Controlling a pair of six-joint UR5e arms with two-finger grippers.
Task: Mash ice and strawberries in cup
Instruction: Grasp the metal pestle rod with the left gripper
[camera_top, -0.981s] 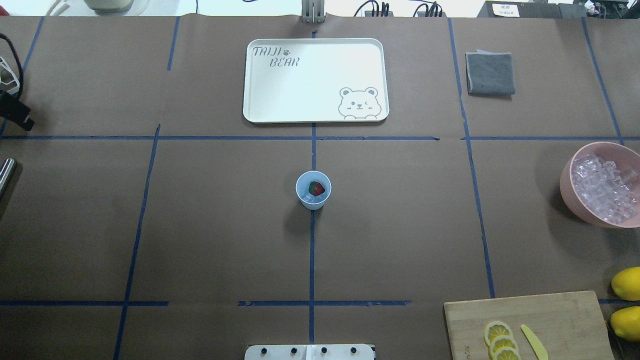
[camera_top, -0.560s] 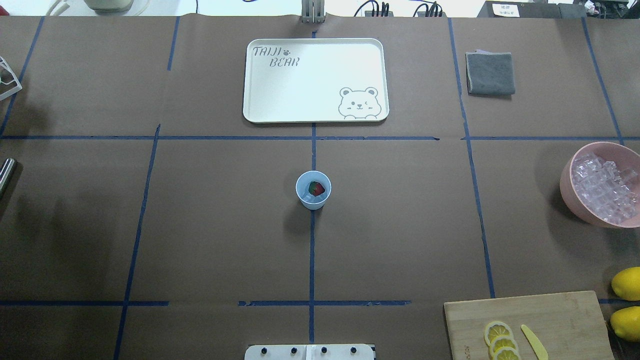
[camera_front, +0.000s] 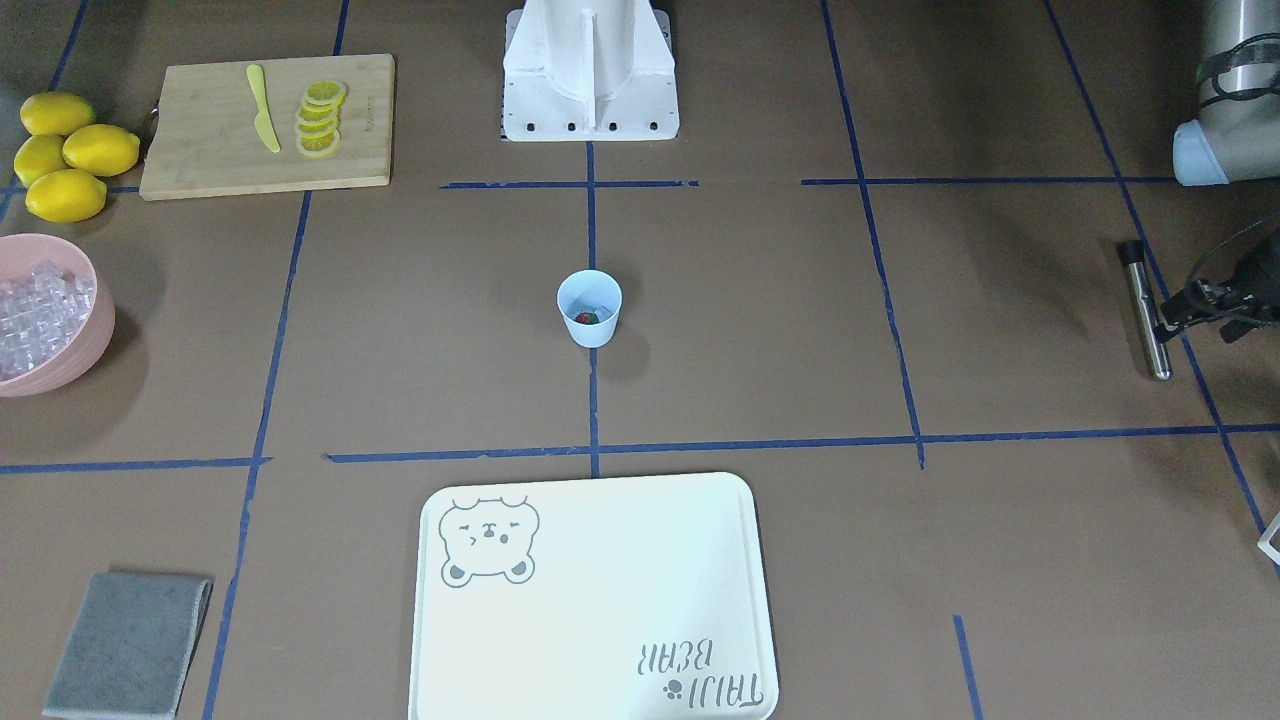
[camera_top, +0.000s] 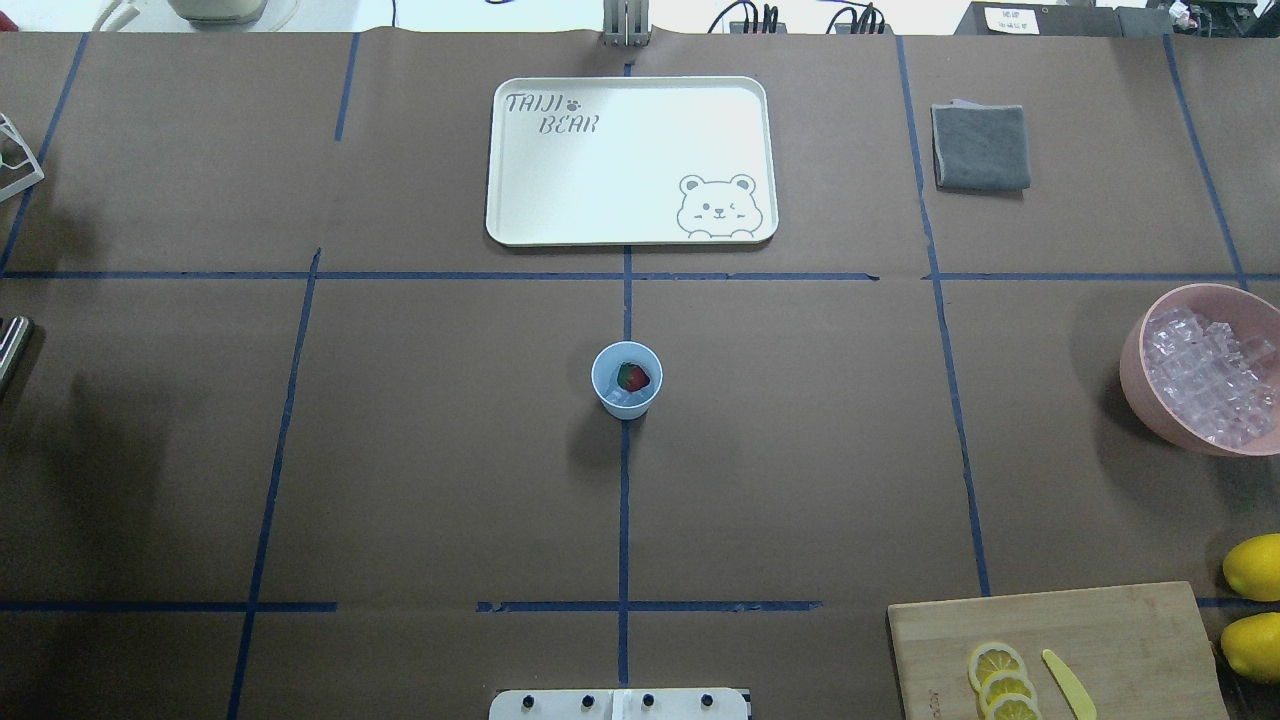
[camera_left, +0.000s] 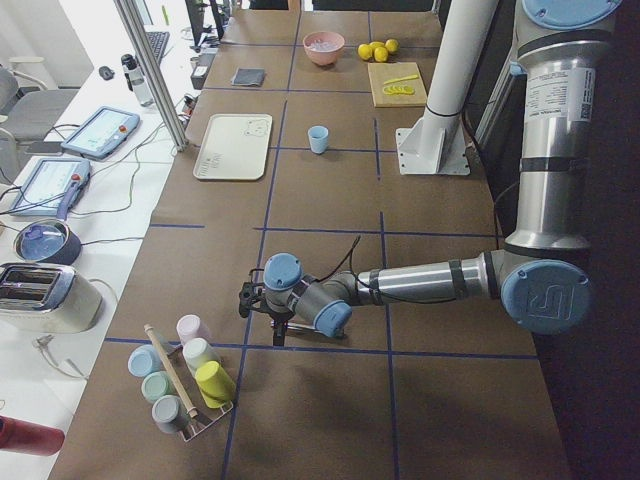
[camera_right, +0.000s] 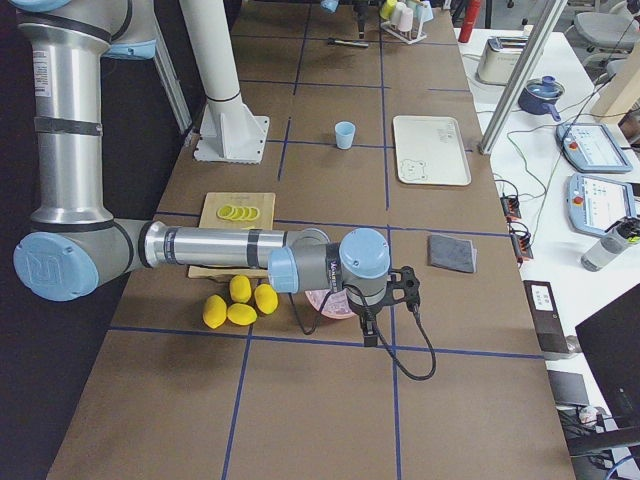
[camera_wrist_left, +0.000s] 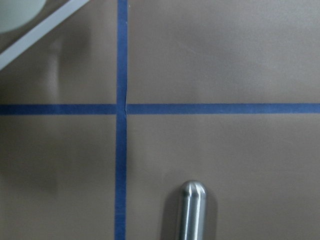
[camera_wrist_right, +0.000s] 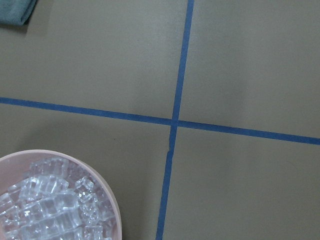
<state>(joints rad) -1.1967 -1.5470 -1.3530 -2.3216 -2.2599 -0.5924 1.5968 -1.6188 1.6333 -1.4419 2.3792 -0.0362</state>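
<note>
Centre: small pale-blue plastic cup (camera_top: 626, 392), red strawberry (camera_top: 634, 376) inside. L claw (camera_front: 1190, 303) by steel rod (camera_front: 1145, 310), R claw (camera_right: 368, 325): open, empty.

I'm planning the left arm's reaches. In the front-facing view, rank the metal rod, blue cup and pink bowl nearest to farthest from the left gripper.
From the left gripper:
1. metal rod, beside it, view's right.
2. blue cup, table centre.
3. pink bowl, view's far left edge.

Strawberry (camera_top: 632, 376) in cup (camera_top: 626, 408), table (camera_top: 400, 450) centre; tray (camera_top: 620, 160) beyond; ice (camera_top: 1205, 375) in bowl (camera_top: 1133, 375), right.
</note>
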